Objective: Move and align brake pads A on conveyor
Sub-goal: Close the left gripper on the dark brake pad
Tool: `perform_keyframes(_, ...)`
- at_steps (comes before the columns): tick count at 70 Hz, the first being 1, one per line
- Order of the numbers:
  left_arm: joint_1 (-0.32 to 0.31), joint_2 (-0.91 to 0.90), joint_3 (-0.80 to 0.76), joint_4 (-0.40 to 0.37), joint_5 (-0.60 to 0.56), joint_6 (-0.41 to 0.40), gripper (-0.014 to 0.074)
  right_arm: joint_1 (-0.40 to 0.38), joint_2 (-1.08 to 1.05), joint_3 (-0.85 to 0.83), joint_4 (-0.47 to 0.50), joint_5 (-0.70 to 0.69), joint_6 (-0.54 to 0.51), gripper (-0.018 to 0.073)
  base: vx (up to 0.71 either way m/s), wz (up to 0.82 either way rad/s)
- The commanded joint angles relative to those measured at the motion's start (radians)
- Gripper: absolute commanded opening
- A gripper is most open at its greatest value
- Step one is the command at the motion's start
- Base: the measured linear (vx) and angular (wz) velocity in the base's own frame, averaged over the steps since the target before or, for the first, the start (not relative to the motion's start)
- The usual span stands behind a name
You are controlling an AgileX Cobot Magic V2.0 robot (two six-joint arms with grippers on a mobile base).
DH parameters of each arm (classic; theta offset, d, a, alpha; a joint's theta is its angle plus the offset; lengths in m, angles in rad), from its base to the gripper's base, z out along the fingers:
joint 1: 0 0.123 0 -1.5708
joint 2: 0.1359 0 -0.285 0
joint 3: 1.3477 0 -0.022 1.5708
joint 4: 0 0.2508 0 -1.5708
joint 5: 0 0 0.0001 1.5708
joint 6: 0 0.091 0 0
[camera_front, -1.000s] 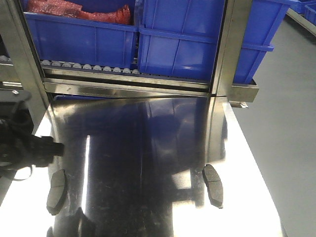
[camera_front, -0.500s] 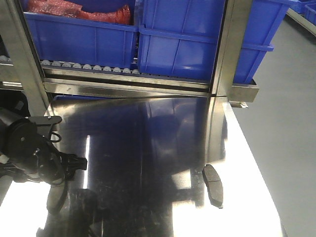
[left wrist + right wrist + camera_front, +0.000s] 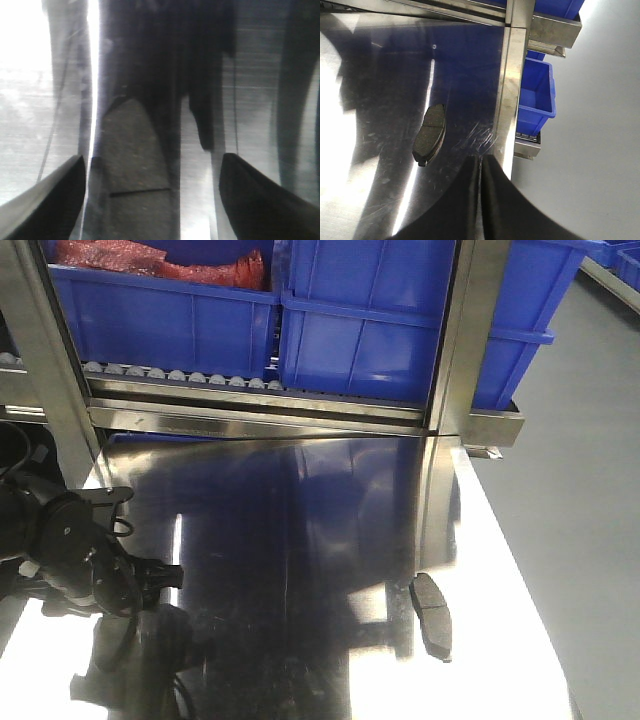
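Observation:
One brake pad (image 3: 132, 165), dark grey with a thin groove across it, lies flat on the shiny steel tabletop (image 3: 300, 540). My left gripper (image 3: 152, 159) hangs open above it, the pad nearer the left fingertip (image 3: 55, 195) than the right one (image 3: 260, 200). In the front view my left arm (image 3: 80, 550) hides part of this pad. A second brake pad (image 3: 432, 615) lies near the table's right edge, also seen as the pad (image 3: 429, 134) left of my right gripper (image 3: 480, 165), which is shut on nothing. The conveyor is behind the tabletop.
Blue plastic bins (image 3: 360, 330) stand on a roller track (image 3: 180, 375) behind the tabletop, one holding red material (image 3: 150, 260). A steel post (image 3: 470, 340) rises at the back right. Grey floor (image 3: 580, 540) lies beyond the table's right edge, with another blue bin (image 3: 535, 95) below.
My left arm has swung in from the left edge, rightward and lower, and now covers part of the left brake pad in the front view. The right pad has not moved.

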Motion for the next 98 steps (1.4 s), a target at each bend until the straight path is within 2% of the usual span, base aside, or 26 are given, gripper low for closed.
perform_keyframes(1,0.015,-0.027,-0.028,0.001,-0.011,-0.01,0.0523,-0.005,0.008,-0.026,-0.003,-0.066,-0.007,-0.0003,0.0,0.0)
perform_keyframes(46,0.015,-0.006,-0.028,0.001,-0.004,0.018,0.0517,-0.005,0.008,-0.026,-0.003,-0.067,-0.007,-0.0003,0.0,0.0)
perform_keyframes(57,0.015,-0.013,-0.028,0.001,0.003,0.019,0.0446,-0.005,0.008,-0.026,-0.003,-0.067,-0.007,-0.0003,0.0,0.0)
perform_keyframes(80,0.015,-0.023,-0.028,0.001,0.006,0.019,0.0227,-0.005,0.008,-0.026,-0.003,-0.067,-0.007,-0.0003,0.0,0.0)
perform_keyframes(98,0.015,-0.023,-0.028,0.001,0.004,0.019,0.0177,-0.005,0.008,-0.026,-0.003,-0.067,-0.007,-0.0003,0.0,0.0)
